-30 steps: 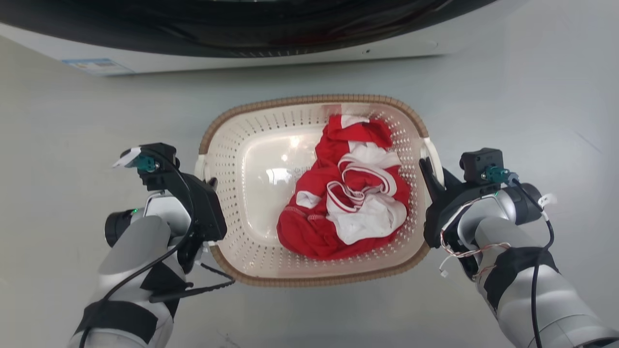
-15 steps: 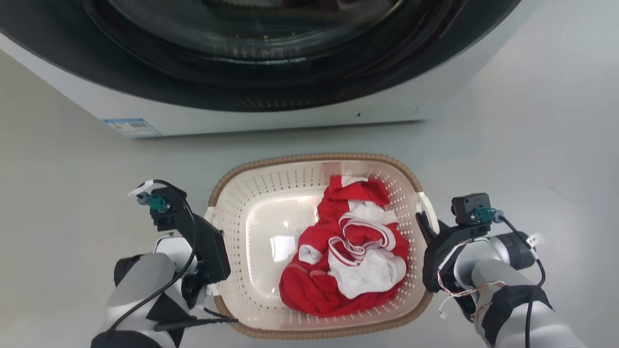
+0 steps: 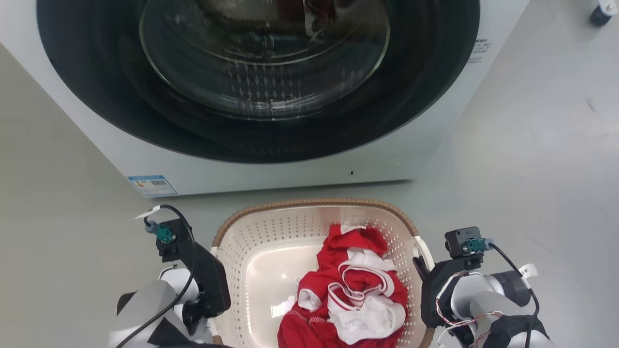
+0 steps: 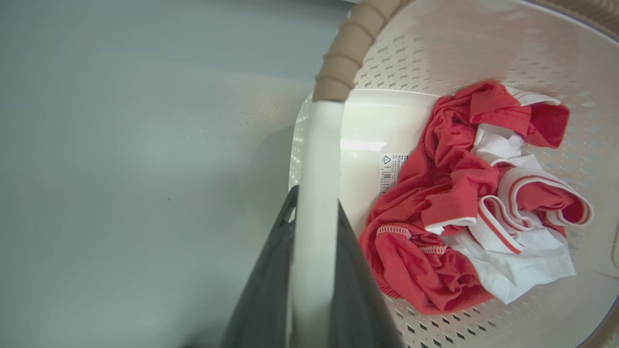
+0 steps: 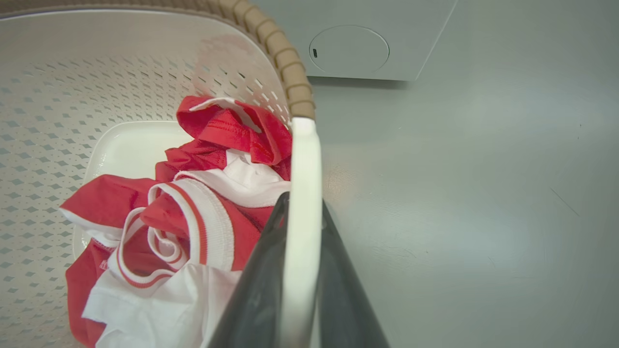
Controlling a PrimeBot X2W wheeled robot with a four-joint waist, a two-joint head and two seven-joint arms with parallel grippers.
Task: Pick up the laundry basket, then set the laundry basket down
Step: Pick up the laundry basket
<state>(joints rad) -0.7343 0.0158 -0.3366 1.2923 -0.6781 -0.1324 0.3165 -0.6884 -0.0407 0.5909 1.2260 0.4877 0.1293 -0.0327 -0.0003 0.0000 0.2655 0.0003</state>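
Observation:
The laundry basket (image 3: 314,203), cream-white and perforated with a brown woven-look rim, sits low in the head view in front of the washing machine. Red and white clothes (image 3: 355,290) lie inside it. My left gripper (image 4: 315,205) is shut on the basket's white left handle (image 4: 321,145), one dark finger on each side of it. My right gripper (image 5: 302,205) is shut the same way on the white right handle (image 5: 304,154). In the head view the left gripper (image 3: 211,290) and right gripper (image 3: 424,275) flank the basket. The basket is off the floor.
A white front-loading washing machine (image 3: 145,164) with a dark round glass door (image 3: 263,72) stands close behind the basket. Grey floor (image 3: 532,169) spreads to the left and right. A small dark object (image 3: 601,12) stands at the far top right.
The head camera has tilted up: the washing machine door has come into view and the basket with both grippers has slid toward the bottom edge. Both grippers stay on the handles.

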